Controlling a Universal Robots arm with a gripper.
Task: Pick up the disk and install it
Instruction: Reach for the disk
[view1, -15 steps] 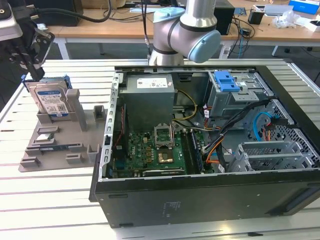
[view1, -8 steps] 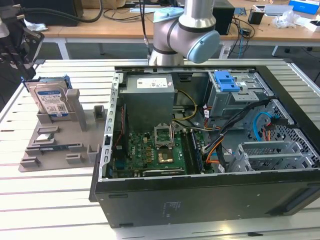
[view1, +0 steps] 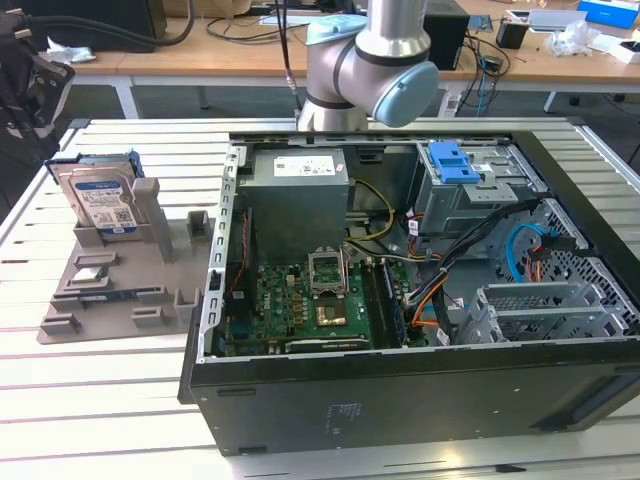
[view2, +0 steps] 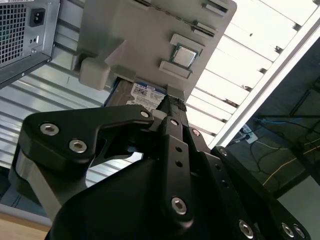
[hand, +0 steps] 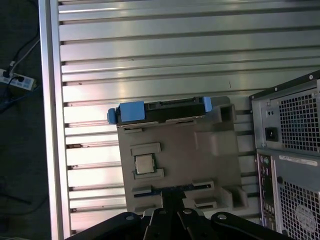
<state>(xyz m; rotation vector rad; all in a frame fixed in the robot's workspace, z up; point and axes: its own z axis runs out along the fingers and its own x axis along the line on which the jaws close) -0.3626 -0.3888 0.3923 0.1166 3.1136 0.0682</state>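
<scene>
Nearest the wrist cameras:

1. Gripper (hand: 172, 194), black, seen in both wrist views. Its fingers are drawn together with nothing between them, and it is seen against the near edge of item 2.
2. Tray (hand: 202, 160), grey plastic with moulded recesses. It lies flat on the table, to the exterior view's left of item 6.
3. Chip (hand: 144, 164), square and metal-topped, seated in one recess of the tray.
4. Disk (hand: 165, 111), silver with blue side rails and a white-and-blue label. It stands on edge in a slot at the tray's end away from the gripper. In the exterior view the disk (view1: 100, 195) is upright with its label facing the camera, and nothing grips it.
5. Table (hand: 150, 50), made of pale metal slats, bearing the tray and item 6.
6. Computer case (view1: 400, 400), black with its side panel off, just beside the tray. Inside are a green circuit board (view1: 300, 305) and a metal drive cage (view1: 470, 195) topped by a blue latch (view1: 450, 160).
7. Arm (view1: 370, 50), grey, behind the case.
</scene>
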